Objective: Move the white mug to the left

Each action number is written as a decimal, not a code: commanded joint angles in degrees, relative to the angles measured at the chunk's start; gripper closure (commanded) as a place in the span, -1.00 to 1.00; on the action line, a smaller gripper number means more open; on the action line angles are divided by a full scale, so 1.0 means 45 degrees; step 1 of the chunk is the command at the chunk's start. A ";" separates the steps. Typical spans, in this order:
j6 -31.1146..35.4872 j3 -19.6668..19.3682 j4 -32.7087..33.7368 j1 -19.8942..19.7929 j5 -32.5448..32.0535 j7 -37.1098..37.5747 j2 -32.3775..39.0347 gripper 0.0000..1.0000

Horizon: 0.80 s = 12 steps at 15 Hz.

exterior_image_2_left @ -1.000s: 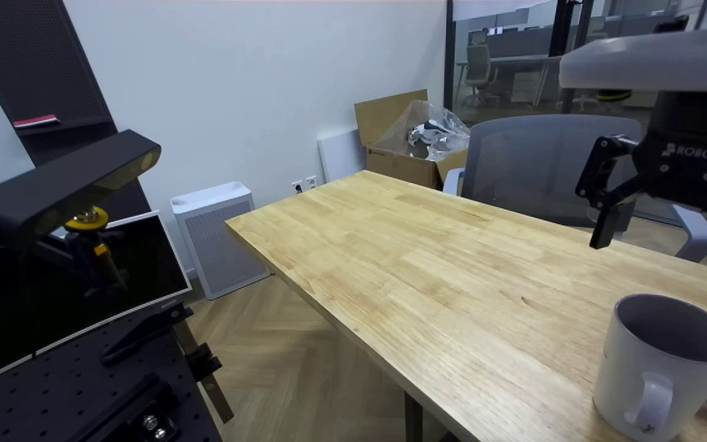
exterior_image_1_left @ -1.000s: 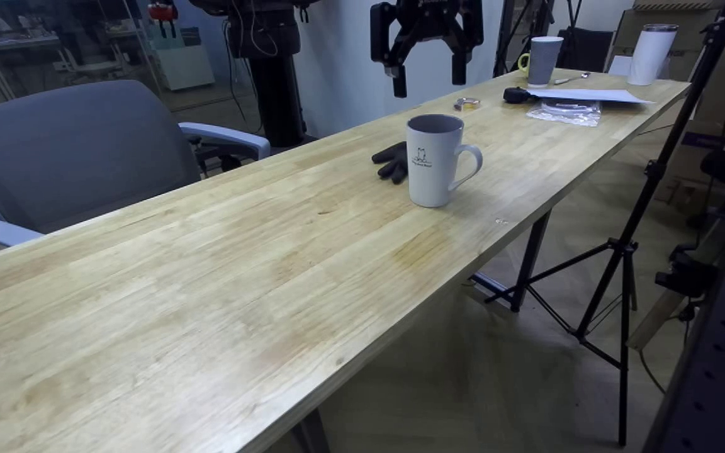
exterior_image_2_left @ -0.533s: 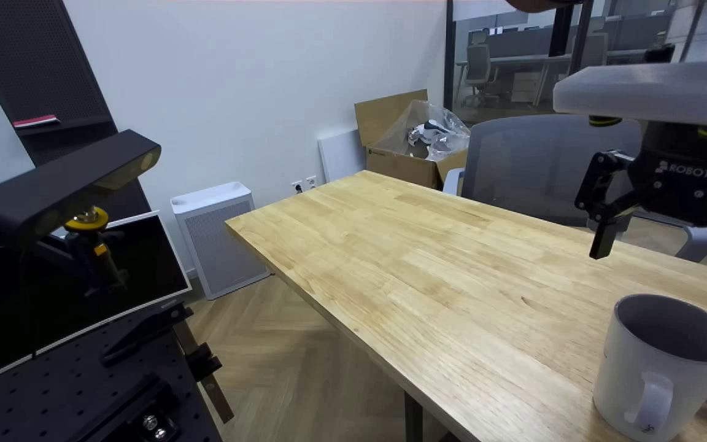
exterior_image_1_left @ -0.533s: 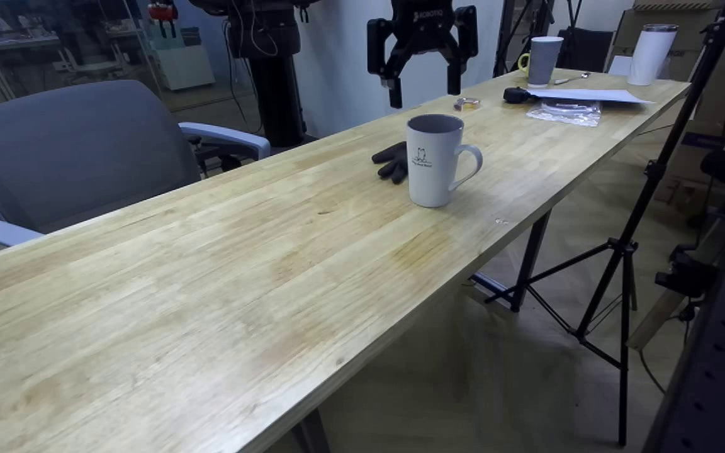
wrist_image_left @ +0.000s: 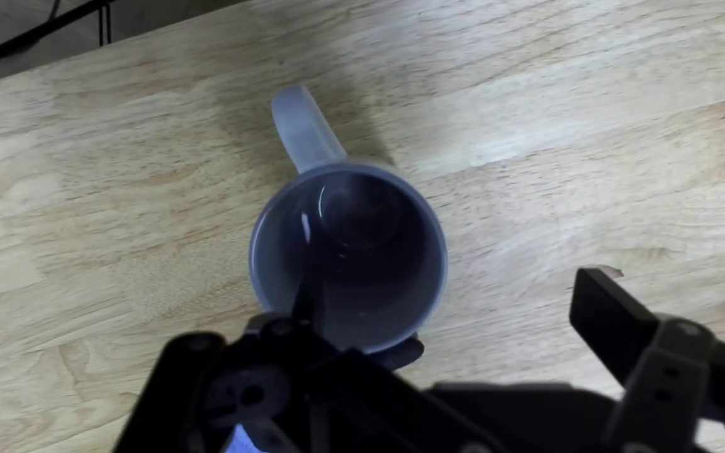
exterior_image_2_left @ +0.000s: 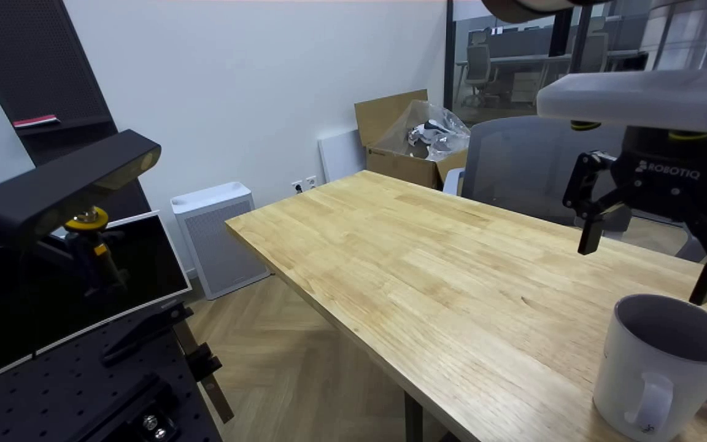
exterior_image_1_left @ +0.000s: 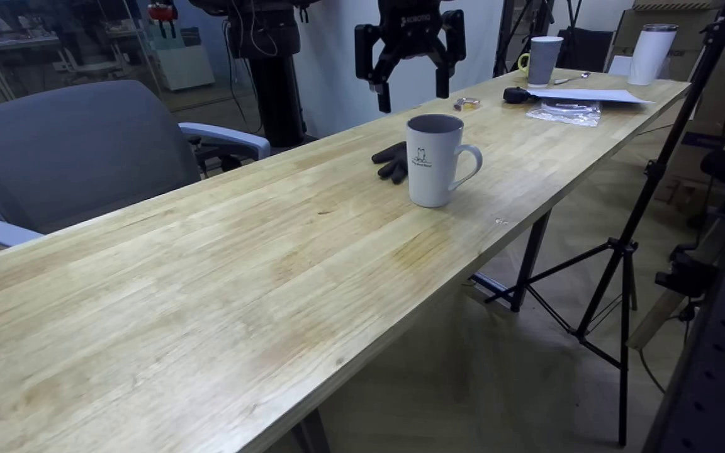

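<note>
The white mug with a grey inside stands upright on the wooden table (exterior_image_1_left: 243, 264) in both exterior views (exterior_image_1_left: 428, 170) (exterior_image_2_left: 626, 368). A small dark print shows on its side. In the wrist view the mug (wrist_image_left: 362, 270) is seen from above, its handle (wrist_image_left: 306, 129) towards the top left. My gripper (exterior_image_1_left: 413, 97) is open and empty, above and behind the mug. In an exterior view the gripper (exterior_image_2_left: 647, 268) hangs above the table, one finger just past the mug's rim. In the wrist view the gripper (wrist_image_left: 450, 299) has its left finger overlapping the mug and its right finger over bare wood.
A black glove (exterior_image_1_left: 391, 162) lies behind the mug, partly hidden by it. A small wrapped item (exterior_image_1_left: 466, 104), a grey cup (exterior_image_1_left: 544, 61), papers (exterior_image_1_left: 589, 95) and a white tumbler (exterior_image_1_left: 652, 55) are farther along the table. A chair (exterior_image_1_left: 79, 151) stands at the table's long edge.
My gripper has come down and moved a little to the left in both exterior views. It stays open. The mug has not moved.
</note>
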 commanded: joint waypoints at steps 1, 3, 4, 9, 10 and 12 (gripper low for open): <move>0.0104 -0.0034 0.0363 0.0256 -0.0368 0.0755 0.0402 -1.00; 0.0155 -0.0049 0.0414 0.0311 -0.0385 0.0854 0.0572 -1.00; 0.0204 -0.0058 0.0421 0.0321 -0.0379 0.0860 0.0650 -1.00; 0.0258 -0.0078 0.0485 0.0244 -0.0300 0.0740 0.0935 -1.00; 0.0246 -0.0085 0.0511 0.0223 -0.0285 0.0721 0.0983 -1.00; 0.0255 -0.0105 0.0540 0.0185 -0.0268 0.0694 0.1074 -1.00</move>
